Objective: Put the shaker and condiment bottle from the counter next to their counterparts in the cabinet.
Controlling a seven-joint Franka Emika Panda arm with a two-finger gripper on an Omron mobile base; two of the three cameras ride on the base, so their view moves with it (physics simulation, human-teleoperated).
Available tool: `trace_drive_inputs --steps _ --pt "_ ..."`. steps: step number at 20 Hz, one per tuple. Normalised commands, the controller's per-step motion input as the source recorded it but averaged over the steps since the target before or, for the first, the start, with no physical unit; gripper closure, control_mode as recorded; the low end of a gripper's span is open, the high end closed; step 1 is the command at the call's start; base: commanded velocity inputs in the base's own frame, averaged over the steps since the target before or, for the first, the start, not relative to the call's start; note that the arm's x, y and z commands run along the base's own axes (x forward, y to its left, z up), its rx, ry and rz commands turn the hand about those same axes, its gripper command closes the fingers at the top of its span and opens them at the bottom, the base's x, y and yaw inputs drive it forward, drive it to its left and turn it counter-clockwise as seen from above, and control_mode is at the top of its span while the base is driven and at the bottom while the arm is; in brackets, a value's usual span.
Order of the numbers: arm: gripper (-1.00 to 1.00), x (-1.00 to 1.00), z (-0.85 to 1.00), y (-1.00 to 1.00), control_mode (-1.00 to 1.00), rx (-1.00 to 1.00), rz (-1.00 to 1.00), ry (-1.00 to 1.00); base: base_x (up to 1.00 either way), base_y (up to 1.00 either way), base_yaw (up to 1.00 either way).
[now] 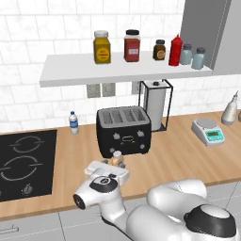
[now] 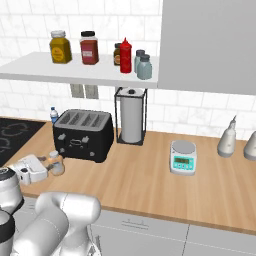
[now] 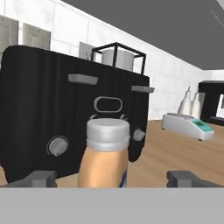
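The condiment bottle [image 3: 105, 159], orange-brown with a grey cap, stands upright on the counter [image 1: 179, 160] just in front of the black toaster [image 1: 123, 129]. My gripper [image 3: 113, 179] is open and level with it, one fingertip [image 3: 41, 178] on either side and apart from the bottle. The same bottle [image 1: 117, 159] shows past my hand, and my gripper [image 1: 116, 164] reaches it from the near side. On the cabinet shelf [image 1: 117, 73] two pale blue-grey shakers [image 1: 187, 54] [image 1: 199, 58] stand side by side right of the red squeeze bottle [image 1: 175, 51].
Yellow, red and brown spice jars [image 1: 132, 46] line the shelf's left part. A paper towel holder [image 1: 156, 103] stands behind the toaster, a scale [image 1: 207, 132] to the right, and a water bottle [image 1: 73, 122] and the black stove [image 1: 26, 162] to the left. White bottles [image 2: 227, 140] are at far right.
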Motion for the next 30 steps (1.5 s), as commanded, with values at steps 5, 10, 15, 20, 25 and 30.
trace_drive_inputs --steps 5,10,15,20,25,30 --pt "-1.0 0.07 -0.04 -0.18 -1.0 0.06 -0.05 0.15 0.0 0.0 0.0" --pt "-1.0 0.13 -0.21 -0.08 -1.0 0.03 -0.04 0.1 0.0 0.0 0.0" --pt "1.0 0.09 -0.45 0.0 -1.0 0.0 -0.03 0.08 0.0 0.0 0.0" --pt "1.0 0.21 -0.14 -0.01 -1.0 0.0 0.0 0.1 0.0 0.0 0.0" --pt "1.0 -0.15 0.65 -0.2 -1.0 0.0 0.07 -0.14 0.0 0.0 0.0" --pt "1.0 -0.75 0.92 -0.18 -1.0 0.0 0.07 -0.05 0.0 0.0 0.0"
